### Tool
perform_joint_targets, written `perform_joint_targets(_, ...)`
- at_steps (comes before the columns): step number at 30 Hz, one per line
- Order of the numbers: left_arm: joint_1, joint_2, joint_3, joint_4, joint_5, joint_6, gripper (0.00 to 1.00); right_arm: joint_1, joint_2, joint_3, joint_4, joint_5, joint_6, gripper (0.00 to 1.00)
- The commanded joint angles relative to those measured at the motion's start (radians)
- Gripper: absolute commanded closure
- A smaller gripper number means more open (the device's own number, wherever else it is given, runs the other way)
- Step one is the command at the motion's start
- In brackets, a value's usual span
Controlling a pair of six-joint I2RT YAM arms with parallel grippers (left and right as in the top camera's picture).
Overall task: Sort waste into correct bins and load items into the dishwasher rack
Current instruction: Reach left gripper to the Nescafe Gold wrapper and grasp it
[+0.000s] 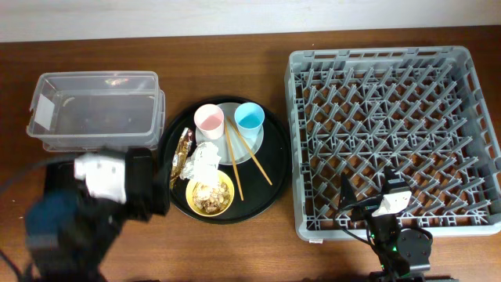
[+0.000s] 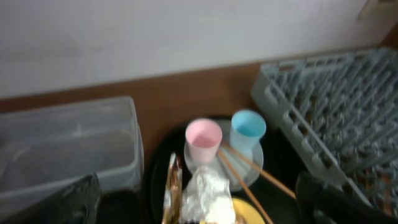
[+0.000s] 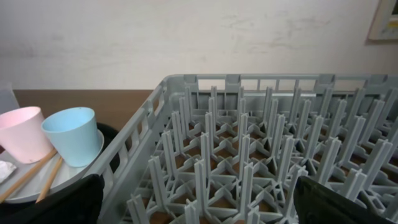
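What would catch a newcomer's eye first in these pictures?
The large grey dishwasher rack fills the right side of the table, with no dishes in it. In the middle, a round black tray carries a pink cup and a light blue cup side by side. A clear plastic box sits far left.

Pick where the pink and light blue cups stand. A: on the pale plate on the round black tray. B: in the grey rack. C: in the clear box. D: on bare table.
A: the pink cup and light blue cup both stand upright on the pale plate, which lies on the round black tray.
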Motion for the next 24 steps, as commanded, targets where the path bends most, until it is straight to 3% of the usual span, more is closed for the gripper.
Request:
perform_joint_targets(1,-0.002,0.227,0.209,-0.141,0.012,0.053,0.01,-0.006,-0.006,-0.007,-0.003,-0.002,0.002,0.02)
perform_joint_targets(4,-0.002,0.371,0.305,-0.164,0.015,0.041,0.01,-0.006,-0.006,-0.007,-0.003,-0.002,0.002,0.02)
perform_joint_targets(10,-0.003,0.530,0.306,-0.245,0.076,0.042,0.02,-0.006,-0.006,-0.007,-0.003,-0.002,0.002,0.02)
perform_joint_targets(11,-0.003,0.552,0.306,-0.259,0.073,0.042,0.27,-0.006,-0.006,-0.007,-0.003,-0.002,0.002,0.02)
perform_joint_targets(12,-0.003,0.578,0.306,-0.280,0.073,0.041,0.69,-0.006,-0.006,-0.007,-0.003,-0.002,0.002,0.01)
perform_joint_targets(13,-0.003,0.600,0.306,-0.301,0.072,0.041,0.91,-0.006,-0.006,-0.007,-0.003,-0.002,0.002,0.02)
perform_joint_targets(14,-0.003,0.626,0.303,-0.321,0.071,0.040,0.99,-0.006,-0.006,-0.007,-0.003,-0.002,0.002,0.01)
perform_joint_targets(18,-0.019,0.699,0.272,-0.361,-0.069,-0.069,0.99,-0.006,-0.006,-0.007,-0.003,-0.002,0.002,0.02)
perform_joint_targets(22,-0.089,0.761,0.189,-0.308,-0.177,-0.141,0.98,-0.006,-0.006,-0.007,-0.003,-0.002,0.002,0.02)
perform_joint_targets(24,-0.116,0.784,0.158,-0.266,-0.183,-0.148,0.83,-0.006,-0.006,-0.007,-0.003,-0.002,0.002,0.02)
